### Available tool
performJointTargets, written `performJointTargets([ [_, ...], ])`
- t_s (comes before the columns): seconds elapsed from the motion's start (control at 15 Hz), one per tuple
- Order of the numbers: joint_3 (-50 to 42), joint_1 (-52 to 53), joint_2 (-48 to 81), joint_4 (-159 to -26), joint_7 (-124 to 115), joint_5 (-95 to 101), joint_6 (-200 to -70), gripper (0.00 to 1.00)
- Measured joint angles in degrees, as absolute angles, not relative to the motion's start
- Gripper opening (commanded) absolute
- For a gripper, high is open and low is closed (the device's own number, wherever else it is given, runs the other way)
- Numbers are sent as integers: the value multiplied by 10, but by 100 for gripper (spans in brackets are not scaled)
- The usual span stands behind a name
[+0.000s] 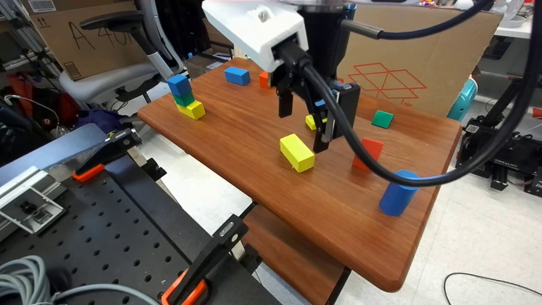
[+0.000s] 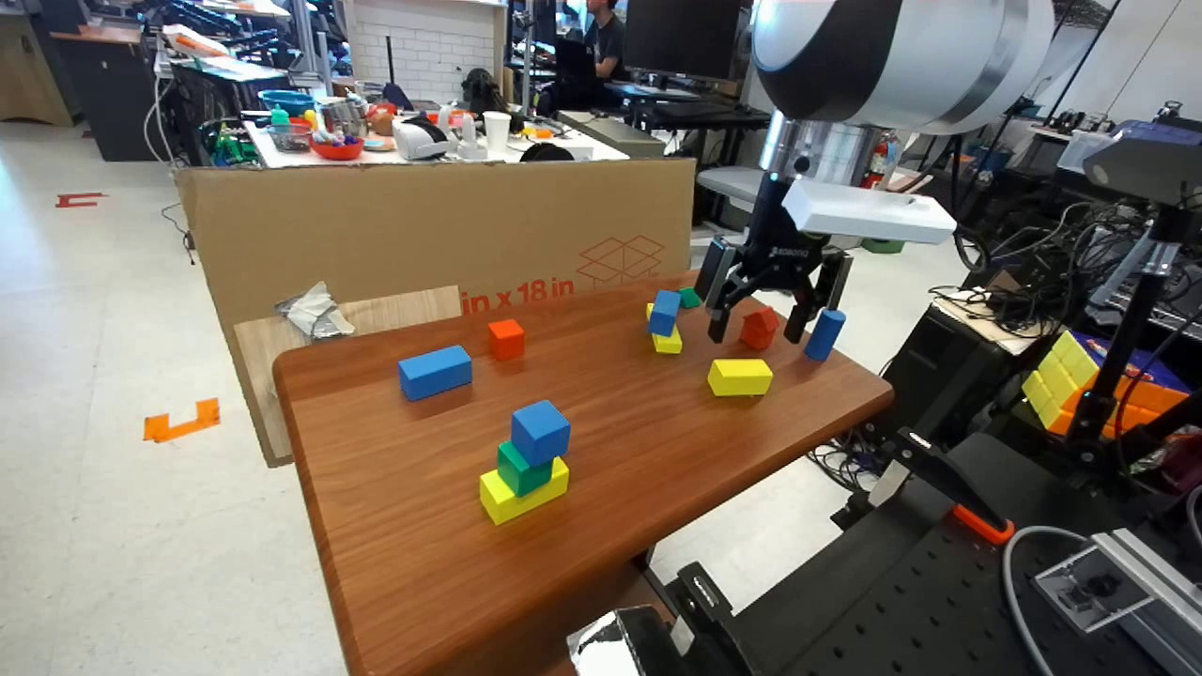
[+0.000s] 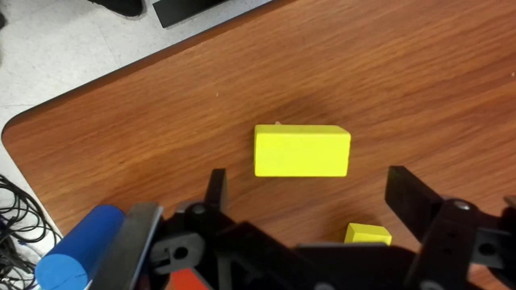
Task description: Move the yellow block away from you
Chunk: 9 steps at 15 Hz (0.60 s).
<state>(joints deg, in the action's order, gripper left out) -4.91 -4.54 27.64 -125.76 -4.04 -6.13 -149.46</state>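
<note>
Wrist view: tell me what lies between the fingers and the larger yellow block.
Only bare wood-grain tabletop shows between the parted fingers and the larger yellow block in the wrist view.

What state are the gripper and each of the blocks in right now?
Gripper: open, empty
Yellow block: lying flat, not held
Blue cylinder: upright
Blue-green-yellow stack: standing, blue on top
Long blue block: lying flat
Orange cube: unstacked
Small yellow piece and small blue block: arrangement unclear
Red piece: pose unclear
Green piece: pose unclear
</note>
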Motion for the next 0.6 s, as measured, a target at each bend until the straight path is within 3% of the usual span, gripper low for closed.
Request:
performJointTargets([
  [0.6,-44,-45,300,-1254,-15,-60,-1495,100],
])
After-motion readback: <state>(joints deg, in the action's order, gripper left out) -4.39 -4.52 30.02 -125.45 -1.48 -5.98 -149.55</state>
